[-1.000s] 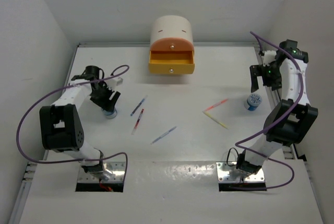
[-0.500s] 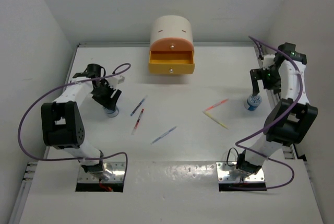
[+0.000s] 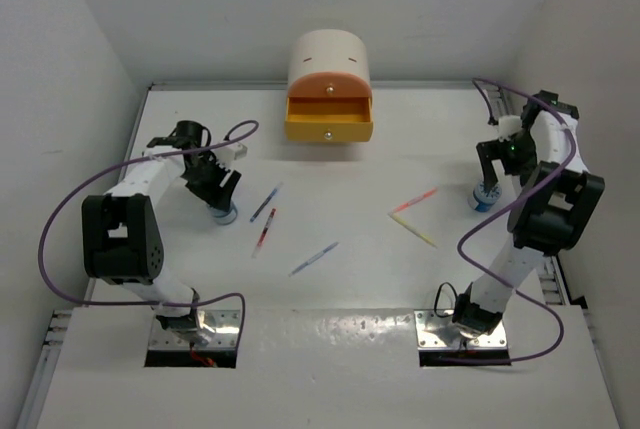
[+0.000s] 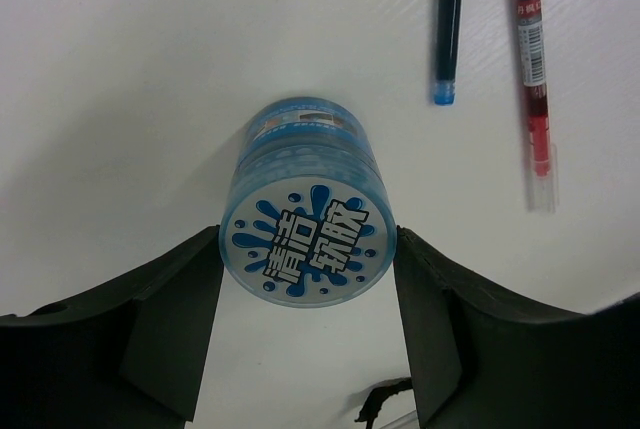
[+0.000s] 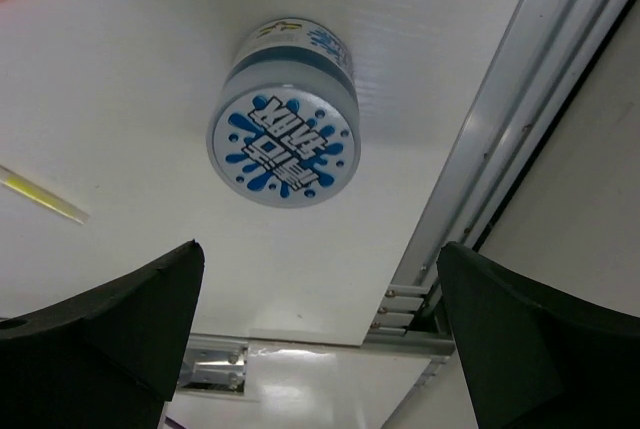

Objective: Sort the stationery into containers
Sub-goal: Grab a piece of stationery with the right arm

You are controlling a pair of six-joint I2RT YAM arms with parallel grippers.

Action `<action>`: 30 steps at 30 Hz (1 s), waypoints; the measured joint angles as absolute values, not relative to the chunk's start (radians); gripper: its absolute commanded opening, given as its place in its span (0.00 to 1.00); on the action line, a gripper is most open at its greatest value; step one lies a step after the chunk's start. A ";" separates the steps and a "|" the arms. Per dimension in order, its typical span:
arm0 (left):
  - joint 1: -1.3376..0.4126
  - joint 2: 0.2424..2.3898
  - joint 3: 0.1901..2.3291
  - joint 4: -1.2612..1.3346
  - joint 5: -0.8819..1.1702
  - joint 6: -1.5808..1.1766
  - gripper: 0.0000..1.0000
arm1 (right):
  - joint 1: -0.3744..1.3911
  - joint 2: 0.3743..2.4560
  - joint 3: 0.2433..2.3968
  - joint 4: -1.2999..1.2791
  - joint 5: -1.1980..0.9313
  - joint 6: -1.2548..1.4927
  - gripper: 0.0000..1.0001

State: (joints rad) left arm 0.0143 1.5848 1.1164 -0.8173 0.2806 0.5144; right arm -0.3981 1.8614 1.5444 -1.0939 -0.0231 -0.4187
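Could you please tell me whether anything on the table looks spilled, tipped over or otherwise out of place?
Nothing stands out. The left jar and the right jar stand upright with lids on, the pens and sticks lie flat, and only the lower drawer is open.

Robotics lab test cell. Evidence: 2 arms, left arm (image 3: 145, 181) and right arm (image 3: 545, 214), bolted to metal base plates (image 3: 225, 324) at the near edge of a plain white table (image 3: 350, 299); bare white panel walls (image 3: 60, 69) enclosing 3 sides; purple cables (image 3: 45, 234) looping loose from the arms; aluminium rail (image 5: 505, 119) along the table's right edge. Sparse test props on the table: pens (image 3: 265, 231), thin sticks (image 3: 413, 201), a blue-white tub (image 4: 305, 239) at each side, 1 cream drawer box (image 3: 328, 54).
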 measured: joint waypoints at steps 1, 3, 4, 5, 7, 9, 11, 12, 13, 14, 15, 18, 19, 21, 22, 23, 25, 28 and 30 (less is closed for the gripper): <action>0.014 1.584 1.116 -0.817 0.284 0.511 0.23 | -0.398 1.872 1.544 -1.087 -0.027 -0.418 0.99; 0.014 1.583 1.116 -0.817 0.289 0.509 0.23 | -0.399 1.888 1.541 -1.062 -0.031 -0.415 0.99; 0.014 1.583 1.116 -0.817 0.290 0.507 0.23 | -0.399 1.891 1.541 -1.055 -0.033 -0.414 0.99; 0.014 1.582 1.116 -0.817 0.292 0.506 0.22 | -0.398 1.894 1.541 -1.044 -0.034 -0.409 0.99; 0.014 1.581 1.116 -0.817 0.293 0.504 0.22 | -0.397 1.900 1.539 -1.025 -0.034 -0.397 0.99; 0.014 1.581 1.116 -0.817 0.293 0.503 0.22 | -0.396 1.903 1.529 -1.005 -0.035 -0.385 0.99; 0.014 1.581 1.116 -0.815 0.293 0.502 0.22 | -0.390 1.904 1.508 -0.981 -0.034 -0.373 0.99; 0.014 1.581 1.116 -0.814 0.293 0.501 0.22 | -0.389 1.904 1.494 -0.969 -0.035 -0.368 0.99; 0.014 1.581 1.116 -0.813 0.293 0.500 0.22 | -0.385 1.905 1.478 -0.959 -0.034 -0.362 0.98; 0.014 1.581 1.116 -0.813 0.293 0.500 0.22 | -0.382 1.906 1.464 -0.950 -0.034 -0.356 0.97; 0.014 1.581 1.116 -0.813 0.294 0.500 0.22 | -0.376 1.909 1.451 -0.944 -0.034 -0.348 0.96; 0.014 1.581 1.116 -0.813 0.293 0.497 0.22 | -0.361 1.923 1.437 -0.933 -0.035 -0.327 0.91; 0.014 1.581 1.116 -0.813 0.293 0.497 0.22 | -0.356 1.929 1.436 -0.926 -0.035 -0.318 0.89; 0.014 1.581 1.115 -0.812 0.293 0.496 0.22 | -0.350 1.938 1.436 -0.914 -0.035 -0.305 0.88; 0.014 1.581 1.115 -0.812 0.293 0.496 0.22 | -0.347 1.940 1.436 -0.909 -0.036 -0.300 0.84; 0.014 1.581 1.115 -0.812 0.293 0.496 0.22 | -0.344 1.942 1.436 -0.905 -0.035 -0.295 0.81; 0.014 1.581 1.115 -0.809 0.293 0.496 0.22 | -0.344 1.943 1.436 -0.895 -0.035 -0.286 0.72; 0.014 1.581 1.115 -0.804 0.293 0.496 0.22 | -0.344 1.950 1.436 -0.890 -0.032 -0.280 0.58; 0.014 1.581 1.115 -0.803 0.293 0.496 0.22 | -0.344 1.951 1.436 -0.891 -0.032 -0.276 0.53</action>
State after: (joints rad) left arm 0.0143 1.5810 1.1152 -0.8028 0.2928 0.4965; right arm -0.3439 1.9514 1.4364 -0.8906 -0.0322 -0.2764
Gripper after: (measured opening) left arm 0.700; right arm 0.623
